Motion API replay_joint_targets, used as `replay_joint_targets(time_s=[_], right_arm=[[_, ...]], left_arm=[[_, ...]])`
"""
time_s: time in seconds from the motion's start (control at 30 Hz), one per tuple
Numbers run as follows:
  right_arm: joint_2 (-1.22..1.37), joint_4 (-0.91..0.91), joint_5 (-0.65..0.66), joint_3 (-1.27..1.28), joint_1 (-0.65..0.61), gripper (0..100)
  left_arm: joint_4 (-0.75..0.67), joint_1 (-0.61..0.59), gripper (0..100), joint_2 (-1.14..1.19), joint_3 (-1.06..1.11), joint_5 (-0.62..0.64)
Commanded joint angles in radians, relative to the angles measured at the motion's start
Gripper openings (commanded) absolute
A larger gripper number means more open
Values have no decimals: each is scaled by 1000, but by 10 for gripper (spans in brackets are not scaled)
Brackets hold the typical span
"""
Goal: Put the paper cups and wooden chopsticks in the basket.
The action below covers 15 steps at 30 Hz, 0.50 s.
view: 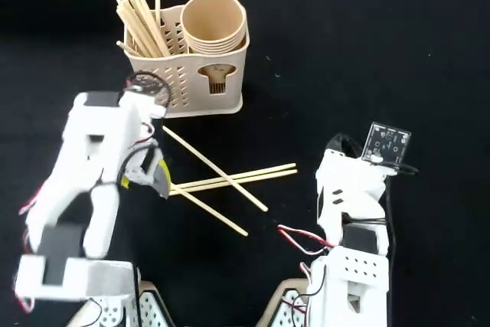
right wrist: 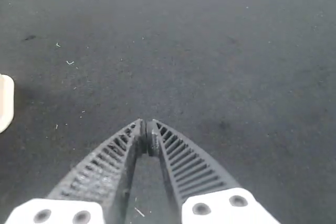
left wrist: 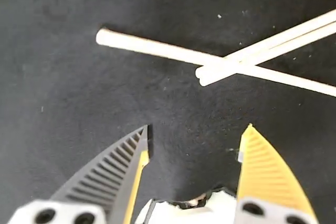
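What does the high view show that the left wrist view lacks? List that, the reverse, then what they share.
High view's extras: the basket holding stacked paper cups and a bundle of chopsticks, plus the right arm. Left wrist view's extras: a close look at the left tool, open, hanging over bare table short of the stick ends. Shared: the loose chopsticks crossing on the black table.

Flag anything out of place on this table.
Four wooden chopsticks lie loose and crossed on the black table in front of the basket, not inside it. The paper cups sit stacked in the basket, and nothing looks spilled or damaged.
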Motion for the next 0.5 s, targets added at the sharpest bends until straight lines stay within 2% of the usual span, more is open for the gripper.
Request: replay_joint_targets(time_s=[0.0, 0.2, 0.47], right_arm=[[-12, -25, -9, -7, 9, 36], [-12, -25, -9, -8, 9, 36], [-12, -25, -9, -8, 9, 36]], left_arm=[[21, 15, 286, 77, -136, -121], [-40, 13, 284, 110, -183, -281], [-43, 8, 281, 238, -185, -288]])
